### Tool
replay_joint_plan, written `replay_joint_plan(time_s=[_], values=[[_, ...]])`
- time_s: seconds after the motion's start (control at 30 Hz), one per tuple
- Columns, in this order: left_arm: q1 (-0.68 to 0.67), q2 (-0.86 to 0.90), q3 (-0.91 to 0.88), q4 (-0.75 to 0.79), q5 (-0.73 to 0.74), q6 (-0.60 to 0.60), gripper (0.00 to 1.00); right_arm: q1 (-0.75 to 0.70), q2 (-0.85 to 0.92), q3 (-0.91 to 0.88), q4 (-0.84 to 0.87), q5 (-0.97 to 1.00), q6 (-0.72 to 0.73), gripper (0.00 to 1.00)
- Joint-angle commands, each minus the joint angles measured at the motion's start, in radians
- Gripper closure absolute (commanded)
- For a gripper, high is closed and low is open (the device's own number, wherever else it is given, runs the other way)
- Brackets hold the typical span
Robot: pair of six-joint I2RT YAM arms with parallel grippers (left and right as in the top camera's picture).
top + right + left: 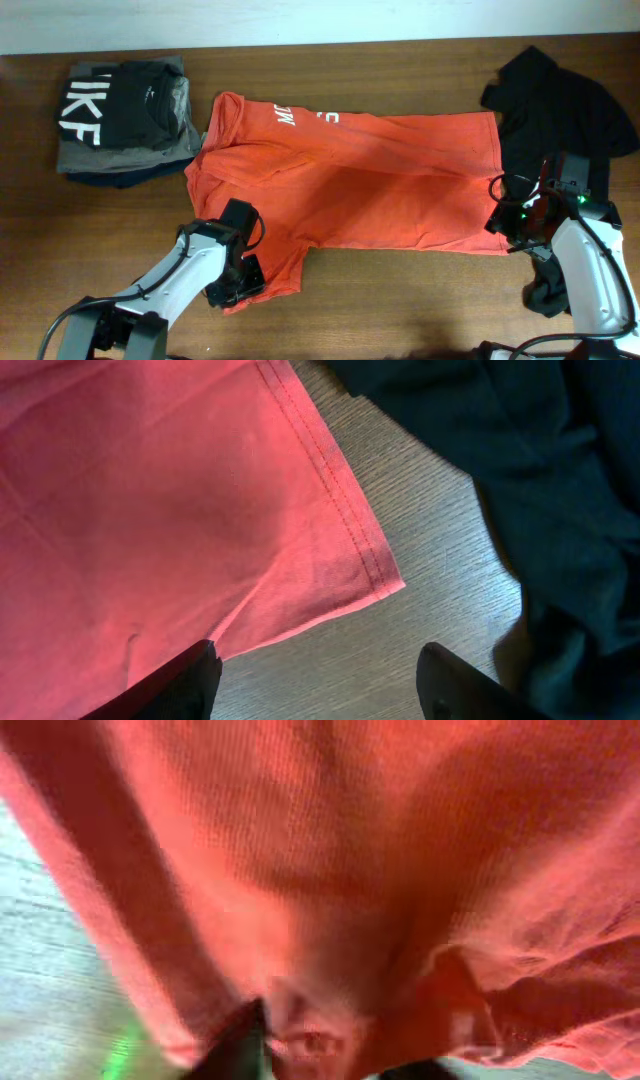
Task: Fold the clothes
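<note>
An orange T-shirt (370, 180) lies spread flat across the middle of the table, neck to the left. My left gripper (238, 283) is at its near-left sleeve; in the left wrist view the orange cloth (330, 870) fills the frame and sits bunched between the jaws (320, 1050), which are still closing. My right gripper (512, 226) hovers open at the shirt's near-right hem corner (385, 582), with bare wood between its fingers (320, 680).
A stack of folded clothes (125, 120) sits at the far left. A heap of dark clothes (560, 100) lies at the far right, reaching down beside my right arm (540, 480). Table front edge is near both arms.
</note>
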Motion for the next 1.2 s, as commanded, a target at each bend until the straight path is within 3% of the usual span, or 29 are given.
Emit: replay_joint_plan(time_s=[0.0, 0.03, 0.2, 0.4, 0.5, 0.83, 1.17], values=[[-0.003, 0.023, -0.008, 0.025, 0.009, -0.002, 0.88, 0.0, 0.006, -0.005, 0.001, 0.008, -0.005, 0.32], [-0.003, 0.023, -0.007, 0.025, 0.008, -0.001, 0.99, 0.0, 0.006, -0.005, 0.001, 0.009, -0.005, 0.32], [-0.003, 0.022, 0.086, -0.027, 0.003, 0.075, 0.99, 0.0, 0.006, -0.005, -0.001, 0.009, -0.005, 0.32], [-0.003, 0.022, 0.356, -0.208, -0.113, 0.15, 0.99, 0.0, 0.005, -0.005, -0.023, 0.0, -0.005, 0.34], [-0.003, 0.022, 0.467, -0.224, -0.12, 0.165, 0.99, 0.0, 0.006, -0.005, -0.003, -0.01, -0.024, 0.37], [-0.003, 0.022, 0.539, -0.201, -0.188, 0.21, 0.99, 0.0, 0.069, -0.05, 0.076, 0.029, -0.023, 0.36], [-0.003, 0.022, 0.605, -0.201, -0.226, 0.209, 0.99, 0.0, 0.274, -0.069, 0.174, 0.031, -0.019, 0.36]])
